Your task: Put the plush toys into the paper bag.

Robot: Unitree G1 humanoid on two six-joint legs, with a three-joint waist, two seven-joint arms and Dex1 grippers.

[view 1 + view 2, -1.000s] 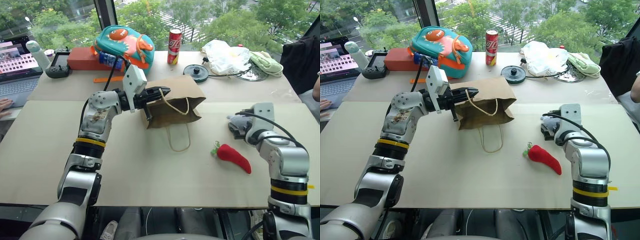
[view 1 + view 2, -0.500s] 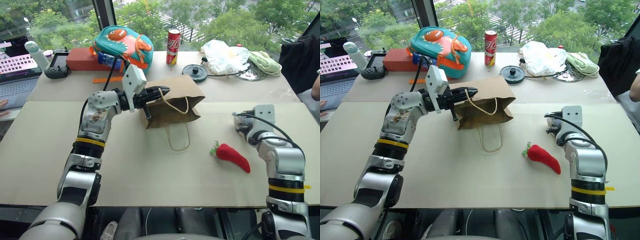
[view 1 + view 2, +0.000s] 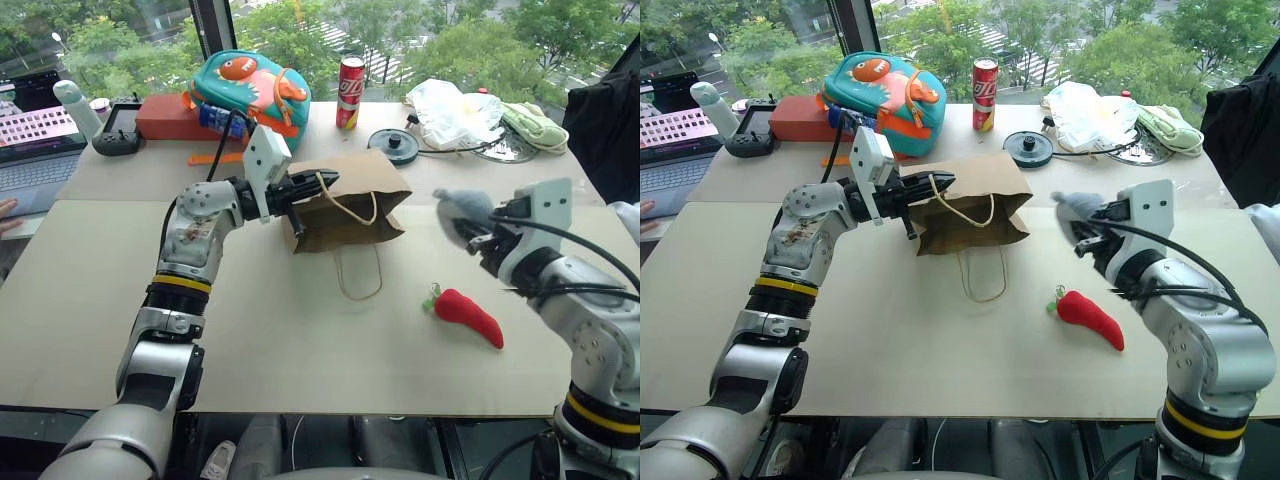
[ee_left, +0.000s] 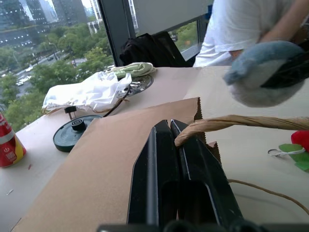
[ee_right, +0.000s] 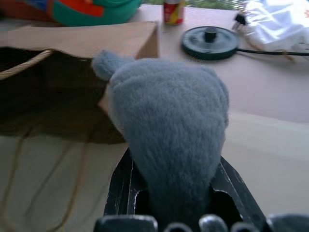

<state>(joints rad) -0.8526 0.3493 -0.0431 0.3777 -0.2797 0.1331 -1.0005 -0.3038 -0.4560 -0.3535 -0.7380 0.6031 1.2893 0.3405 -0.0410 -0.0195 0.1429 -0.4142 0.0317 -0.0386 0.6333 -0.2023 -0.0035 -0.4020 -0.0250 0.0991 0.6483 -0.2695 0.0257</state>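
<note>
**A:** so what's the right gripper got?

**B:** the grey plush. Fingers are clamped on its lower end, fuzzy rounded blob with a little nub on one side, held up off the table just right of the paper bag. Forearm is raised and angled in toward the bag.

**A:** and the left gripper?

**B:** fully closed, pinching one of the bag's cord handles. That arm reaches forward, roughly level. Bag's plain brown kraft, lying with its mouth facing the grey toy.

**A:** chili?

**B:** red chili plush with the green stem is lying on the table, below the right gripper, apart from the bag.
</note>
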